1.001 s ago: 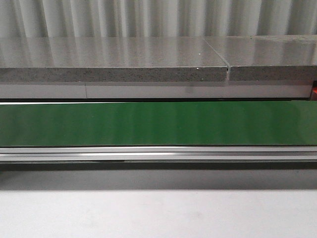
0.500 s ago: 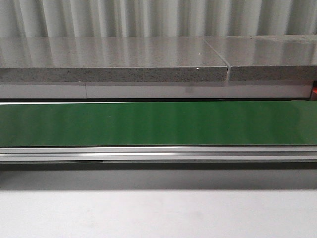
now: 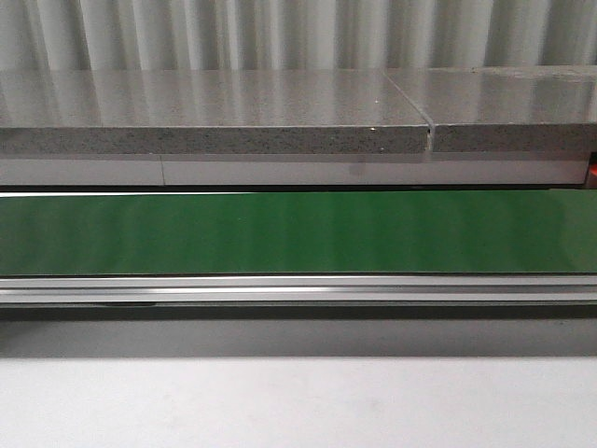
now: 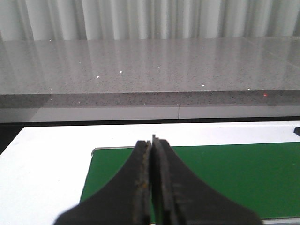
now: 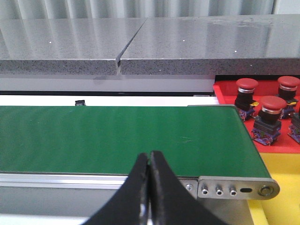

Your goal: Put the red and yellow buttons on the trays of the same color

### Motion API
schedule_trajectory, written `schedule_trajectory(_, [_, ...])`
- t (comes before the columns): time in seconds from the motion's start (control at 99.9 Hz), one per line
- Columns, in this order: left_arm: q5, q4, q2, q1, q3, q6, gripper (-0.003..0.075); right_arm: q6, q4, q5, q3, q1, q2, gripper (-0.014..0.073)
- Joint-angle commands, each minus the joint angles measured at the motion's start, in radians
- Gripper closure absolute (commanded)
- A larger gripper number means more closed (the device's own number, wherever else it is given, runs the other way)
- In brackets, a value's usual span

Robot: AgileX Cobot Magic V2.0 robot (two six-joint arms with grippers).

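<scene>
**Meanwhile, buttons wait off the belt's end**

Only the right wrist view shows any of the task's things. Three red buttons stand upright in the red tray, just past the end of the green belt, and a yellow tray lies beside it, nearer the camera; a fourth dark body peeks in at the edge. No yellow button shows anywhere.

Each button looks like a rigid, chunky switch: a smooth domed cap on a narrower collar over a blocky base. Judged from that, it should be light and stiff, the cap slippery, so the collar or base is the safer hold.

Both grippers, left and right, have fingers clenched together on nothing, hovering over the belt.

From the front, just bare belt, its rail and the grey table behind appear; no arms or trays.
</scene>
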Motion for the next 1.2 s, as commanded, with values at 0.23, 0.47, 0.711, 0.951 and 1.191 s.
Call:
schedule_trajectory(0.23, [-0.158, 0.085, -0.105, -0.008, 0.125, -0.094, 0.074, -0.002, -0.01, -0.087, 0.002, 0.0, -0.016, 0.0661])
schedule_trajectory(0.47, [-0.165, 0.107, -0.216, -0.009, 0.22, -0.115, 0.074, -0.002, -0.01, -0.087, 0.002, 0.0, -0.016, 0.0661])
schedule_trajectory(0.711, [-0.209, 0.182, -0.215, -0.052, 0.276, -0.216, 0.074, -0.002, -0.01, -0.087, 0.002, 0.0, -0.016, 0.0661])
schedule_trajectory(0.951, [-0.302, 0.182, -0.215, -0.06, 0.334, -0.216, 0.074, -0.002, -0.01, -0.087, 0.002, 0.0, -0.016, 0.0661])
schedule_trajectory(1.191, [-0.302, 0.186, -0.215, -0.06, 0.334, -0.216, 0.074, -0.002, -0.01, -0.087, 0.002, 0.0, -0.016, 0.0661])
